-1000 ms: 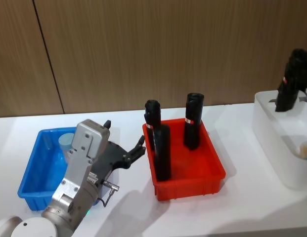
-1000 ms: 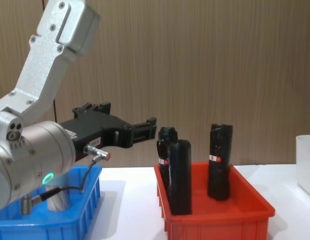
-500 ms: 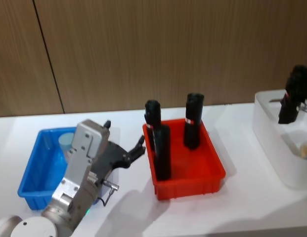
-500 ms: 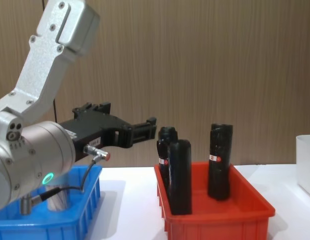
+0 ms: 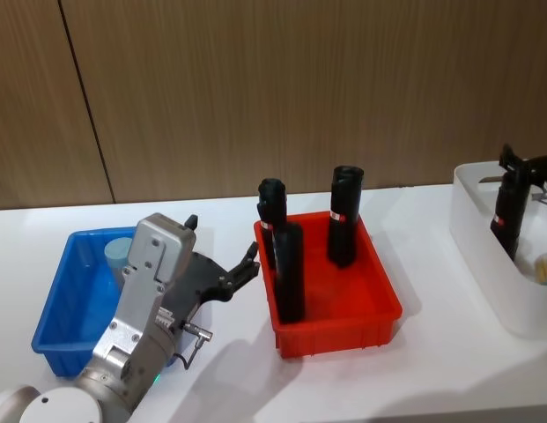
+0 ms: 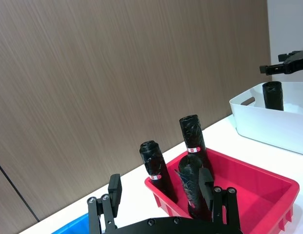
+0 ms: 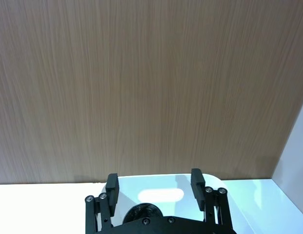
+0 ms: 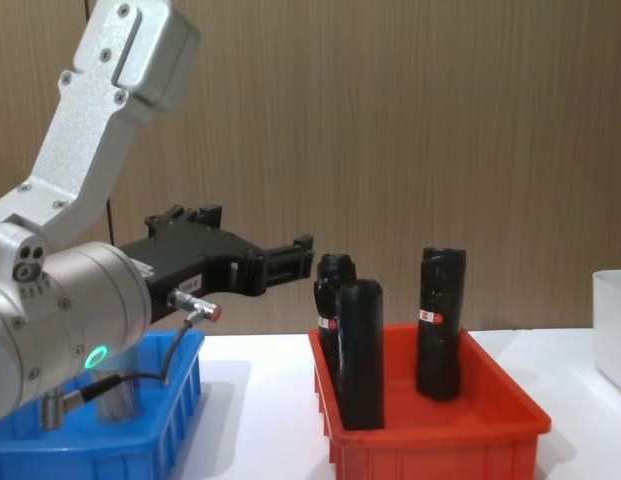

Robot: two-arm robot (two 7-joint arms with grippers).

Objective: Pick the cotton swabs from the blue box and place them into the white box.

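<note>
The left arm is seen raised at the near left, its silver forearm angled up and its wrist bent so that the left gripper (image 5: pixel 247 264) is pointed right, held level above the table; its black fingers (image 6: pixel 206 181) are spread wide apart. At the far right, the right gripper (image 5: pixel 518 167) is held high, fingers (image 7: pixel 197 183) parted, nothing clamped between them.

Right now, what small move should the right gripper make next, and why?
Probably lift the right gripper straight up, clear of the white box. Its fingers stand open on either side of the black roll, which stands inside that box, so it appears released. A cotton swabs tub waits in the blue box.
</note>
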